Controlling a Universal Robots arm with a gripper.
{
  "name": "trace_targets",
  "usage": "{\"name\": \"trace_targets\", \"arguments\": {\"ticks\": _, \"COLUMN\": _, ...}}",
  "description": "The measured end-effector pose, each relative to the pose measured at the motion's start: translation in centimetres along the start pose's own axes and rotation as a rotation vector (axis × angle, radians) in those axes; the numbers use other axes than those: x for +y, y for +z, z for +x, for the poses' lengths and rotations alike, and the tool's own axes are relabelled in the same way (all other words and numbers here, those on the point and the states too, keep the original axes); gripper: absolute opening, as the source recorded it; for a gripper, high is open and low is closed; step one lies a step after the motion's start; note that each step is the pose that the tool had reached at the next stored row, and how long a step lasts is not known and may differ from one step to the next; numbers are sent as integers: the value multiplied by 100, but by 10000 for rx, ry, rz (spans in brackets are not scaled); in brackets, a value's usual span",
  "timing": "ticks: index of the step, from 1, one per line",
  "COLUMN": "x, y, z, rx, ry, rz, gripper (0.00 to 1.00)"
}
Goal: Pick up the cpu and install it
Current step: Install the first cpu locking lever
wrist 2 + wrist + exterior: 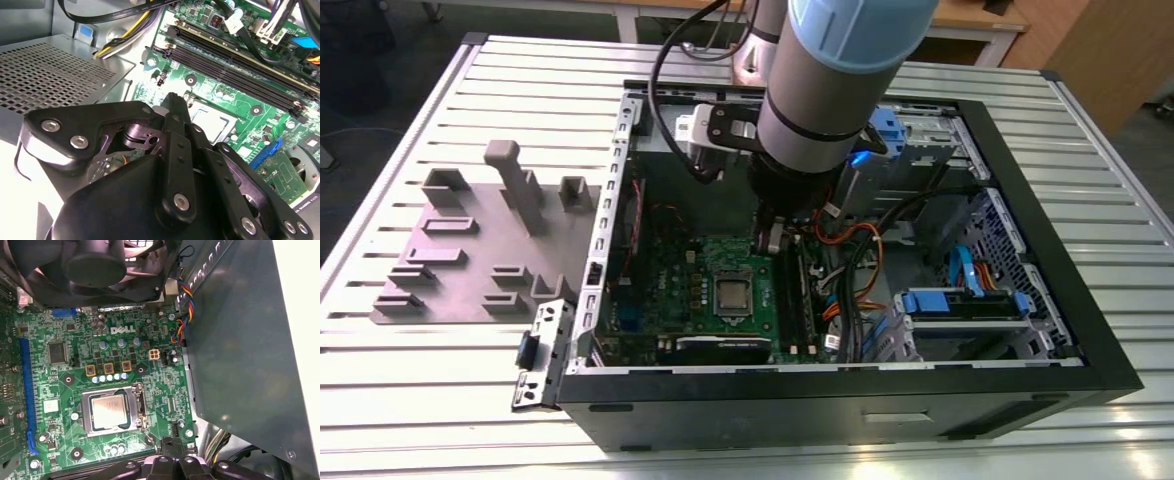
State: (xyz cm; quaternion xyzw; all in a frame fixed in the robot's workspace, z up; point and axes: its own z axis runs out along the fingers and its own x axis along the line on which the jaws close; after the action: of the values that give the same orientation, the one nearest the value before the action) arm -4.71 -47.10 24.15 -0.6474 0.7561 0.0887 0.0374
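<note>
The cpu (108, 411) lies flat inside the silver socket frame (138, 405) on the green motherboard (75, 370), its silvery top facing up. In the exterior view the cpu (732, 293) sits mid-board inside the open computer case (1067, 330). My gripper (773, 246) hangs from the arm just behind the socket, a little above the board. Its black fingertips (173, 101) are pressed together with nothing between them. In the first wrist view the gripper (169, 444) is beside the socket's corner, apart from the cpu.
Dark memory slots (235, 62) run alongside the socket. A perforated grey metal box (50, 75) and bundled cables (854, 290) crowd the case. A black fan (95, 265) stands past the board. A grey fixture plate (467, 250) lies on the table at the exterior view's left.
</note>
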Motion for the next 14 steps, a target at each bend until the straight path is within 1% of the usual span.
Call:
{"name": "trace_targets", "arguments": {"ticks": 3, "x": -4, "y": -5, "z": 28, "rx": 4, "ry": -33, "rz": -3, "gripper": 11}}
{"name": "trace_targets", "arguments": {"ticks": 5, "x": -4, "y": -7, "z": 36, "rx": 7, "ry": -139, "rz": 8, "gripper": 11}}
{"name": "trace_targets", "arguments": {"ticks": 6, "x": -5, "y": -8, "z": 39, "rx": 7, "ry": -197, "rz": 36, "gripper": 11}}
{"name": "trace_targets", "arguments": {"ticks": 9, "x": 0, "y": -7, "z": 45, "rx": -5, "ry": -324, "rz": 154, "gripper": 11}}
{"name": "trace_targets", "arguments": {"ticks": 10, "x": 4, "y": -7, "z": 49, "rx": -7, "ry": -352, "rz": 171, "gripper": 11}}
{"name": "trace_targets", "arguments": {"ticks": 14, "x": 9, "y": -6, "z": 63, "rx": -1, "ry": -417, "rz": 165, "gripper": 11}}
